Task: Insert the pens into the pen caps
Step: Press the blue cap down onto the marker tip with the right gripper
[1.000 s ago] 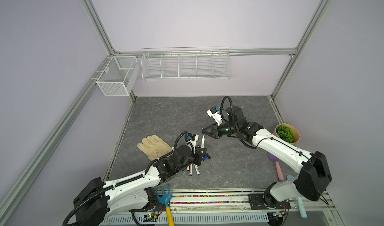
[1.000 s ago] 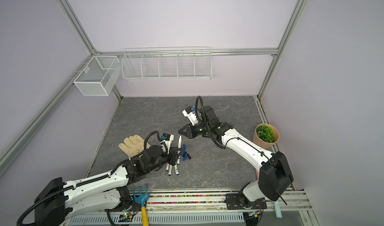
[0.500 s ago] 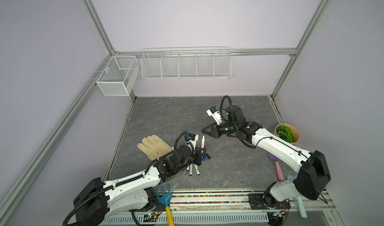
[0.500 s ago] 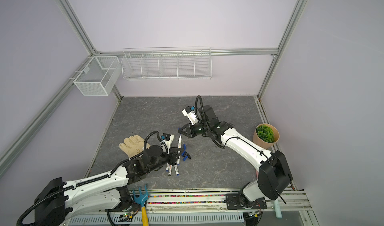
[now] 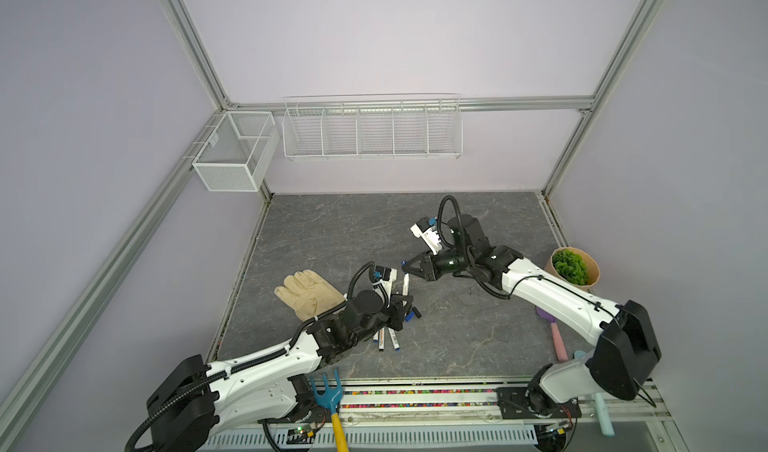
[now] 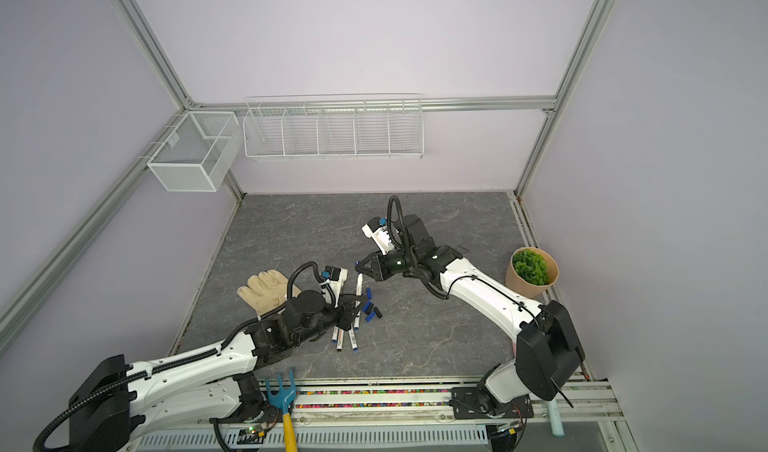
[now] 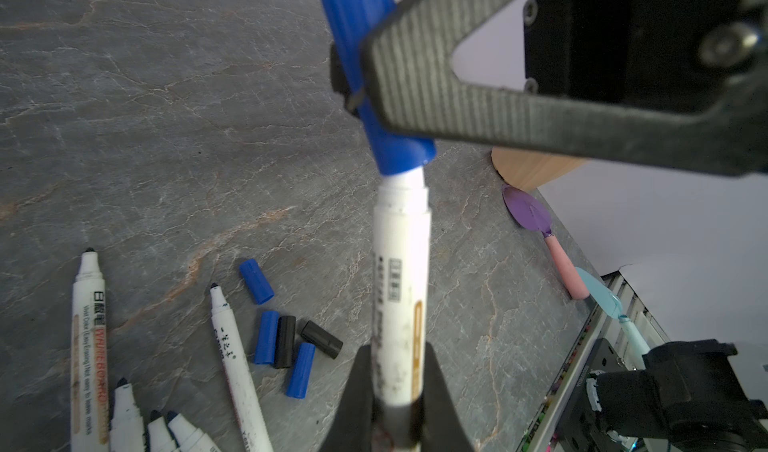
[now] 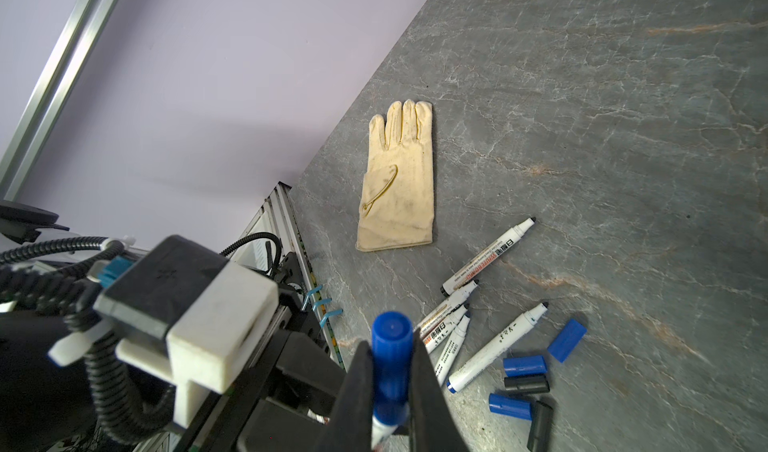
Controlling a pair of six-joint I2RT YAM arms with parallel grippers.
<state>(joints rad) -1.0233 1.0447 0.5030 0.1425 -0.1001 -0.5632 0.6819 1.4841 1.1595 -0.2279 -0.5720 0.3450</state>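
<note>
My left gripper is shut on a white-barrelled pen, holding it by the lower barrel. My right gripper is shut on a blue pen cap. The cap sits over the pen's tip, with a band of white neck still showing below it. In both top views the two grippers meet near the table's middle, left below right. Several loose pens and several loose blue and black caps lie on the grey table beneath.
A cream glove lies left of the pens. A potted plant and a purple trowel are at the right edge. A blue garden fork rests on the front rail. Wire baskets hang on the back wall.
</note>
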